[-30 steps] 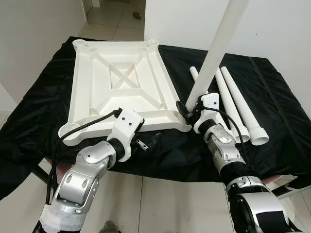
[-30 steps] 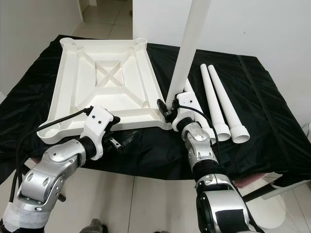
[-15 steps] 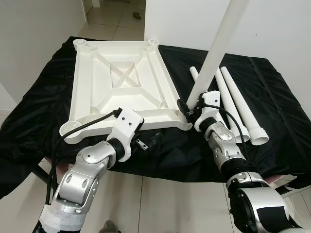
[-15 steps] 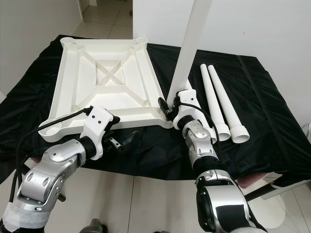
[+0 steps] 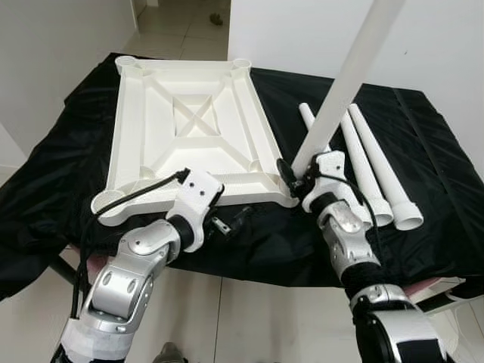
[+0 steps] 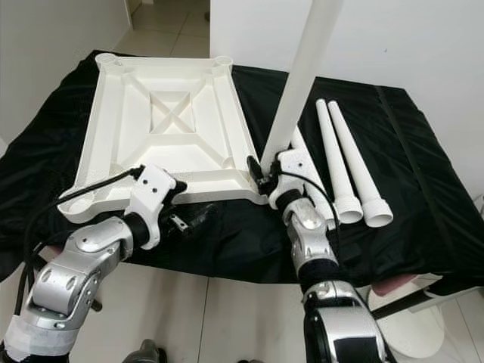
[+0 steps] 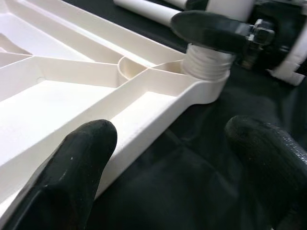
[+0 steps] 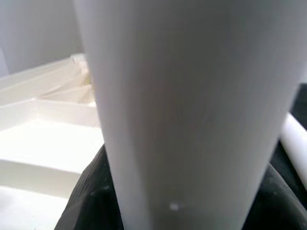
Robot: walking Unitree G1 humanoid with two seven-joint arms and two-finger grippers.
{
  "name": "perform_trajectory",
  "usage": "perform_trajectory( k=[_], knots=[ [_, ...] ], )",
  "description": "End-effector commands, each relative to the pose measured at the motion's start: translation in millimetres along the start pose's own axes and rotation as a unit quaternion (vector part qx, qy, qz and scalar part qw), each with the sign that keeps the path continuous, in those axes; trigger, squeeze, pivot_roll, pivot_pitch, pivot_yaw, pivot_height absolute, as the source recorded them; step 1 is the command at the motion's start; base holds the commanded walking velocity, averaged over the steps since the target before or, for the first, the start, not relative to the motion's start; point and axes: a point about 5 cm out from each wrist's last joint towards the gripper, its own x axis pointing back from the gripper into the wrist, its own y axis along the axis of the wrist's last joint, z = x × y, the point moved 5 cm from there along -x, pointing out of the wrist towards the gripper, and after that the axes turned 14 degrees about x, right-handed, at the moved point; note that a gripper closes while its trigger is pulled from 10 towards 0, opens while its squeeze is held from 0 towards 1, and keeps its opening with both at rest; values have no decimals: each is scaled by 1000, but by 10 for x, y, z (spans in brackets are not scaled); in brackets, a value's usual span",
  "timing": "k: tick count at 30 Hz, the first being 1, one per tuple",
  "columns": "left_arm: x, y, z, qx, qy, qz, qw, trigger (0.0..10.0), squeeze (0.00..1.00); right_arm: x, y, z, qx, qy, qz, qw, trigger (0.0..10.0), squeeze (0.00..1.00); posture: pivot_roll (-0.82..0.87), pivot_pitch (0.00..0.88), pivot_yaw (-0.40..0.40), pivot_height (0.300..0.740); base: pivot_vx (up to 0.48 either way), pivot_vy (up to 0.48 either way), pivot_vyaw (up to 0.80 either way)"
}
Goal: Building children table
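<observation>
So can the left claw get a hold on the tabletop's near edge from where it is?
Probably yes: the left claw is open just off the near edge of the tabletop, with only black cloth between them.

Black-draped table [image 5: 423, 136] — upturned white tabletop [image 5: 189, 136], three loose legs [image 5: 370, 162].

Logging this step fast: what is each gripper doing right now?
Left gripper: open, beside the tabletop edge.
Right gripper: shut on the table leg.
</observation>
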Motion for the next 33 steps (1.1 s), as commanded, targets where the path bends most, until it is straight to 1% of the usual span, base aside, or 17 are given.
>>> perform_trajectory(
  k=[1, 4, 6, 8, 9, 10, 12, 18, 19, 21, 23, 24, 25, 26, 28, 32, 33],
  knots=[
    [-5, 2, 38, 1, 21, -1, 1000, 10000, 0, 236, -364, 63, -35, -19, 63, 997, 10000, 0, 200, 95, -40, 740, 0, 0, 0],
    [-15, 8, 43, 1, 20, -2, 1000, 10000, 0, 249, -243, 53, -11, -26, 25, 999, 10000, 0, 200, 95, -40, 740, 0, 0, 0],
    [-15, 8, 43, 1, 20, -2, 1000, 10000, 0, 249, -243, 53, -11, -26, 25, 999, 10000, 0, 200, 95, -40, 740, 0, 0, 0],
    [-31, 20, 44, 1, 19, -3, 1000, 10000, 0, 251, -155, 53, 24, -27, 3, 999, 10000, 0, 194, 95, -35, 740, 0, 0, 0],
    [-42, 31, 49, 0, 19, -5, 1000, 10000, 0, 248, -78, 66, 58, -23, -16, 998, 10000, 0, 191, 94, -34, 740, 0, 0, 0],
    [-42, 31, 49, 0, 19, -5, 1000, 10000, 0, 248, -78, 66, 58, -23, -16, 998, 10000, 0, 191, 94, -34, 740, 0, 0, 0],
    [-46, 37, 56, -1, 19, -5, 1000, 10000, 0, 251, -14, 75, 90, -20, -32, 995, 10000, 0, 192, 93, -35, 740, 0, 0, 0],
    [-45, 42, 61, -1, 20, -6, 1000, 10000, 0, 256, -5, 105, 94, -11, -36, 995, 10000, 0, 192, 93, -35, 740, 0, 0, 0],
    [-46, 45, 64, -1, 20, -6, 1000, 10000, 0, 255, 11, 124, 103, -5, -41, 994, 10000, 0, 192, 94, -36, 740, 0, 0, 0],
    [-49, 50, 67, -2, 21, -8, 1000, 10000, 0, 208, 68, 68, 84, -25, -45, 995, 10000, 0, 193, 91, -38, 740, 0, 0, 0],
    [-49, 50, 67, -2, 21, -8, 1000, 10000, 0, 208, 68, 68, 84, -25, -45, 995, 10000, 0, 193, 91, -38, 740, 0, 0, 0],
    [-51, 52, 67, -2, 21, -8, 1000, 10000, 0, 190, 83, 29, 72, -37, -44, 996, 10000, 0, 193, 91, -38, 740, 0, 0, 0],
    [-55, 56, 68, -4, 20, -9, 1000, 10000, 0, 143, 101, -73, 45, -61, -37, 996, 10000, 0, 194, 89, -40, 740, 0, 0, 0],
    [-55, 56, 68, -4, 20, -9, 1000, 10000, 0, 143, 101, -73, 45, -61, -37, 996, 10000, 0, 194, 89, -40, 740, 0, 0, 0],
    [-68, 62, 65, -7, 18, -10, 1000, 10000, 0, 80, 125, -239, 16, -98, -24, 995, 10000, 0, 194, 83, -47, 740, 0, 0, 0],
    [-84, 64, 58, -10, 13, -10, 1000, 10000, 0, 39, 175, -319, 1, -113, -26, 993, 10000, 0, 193, 79, -49, 740, 0, 0, 0],
    [-95, 67, 49, -12, 10, -10, 1000, 10000, 0, 10, 236, -337, -11, -114, -35, 993, 10000, 0, 189, 73, -49, 740, 0, 0, 0]
  ],
)
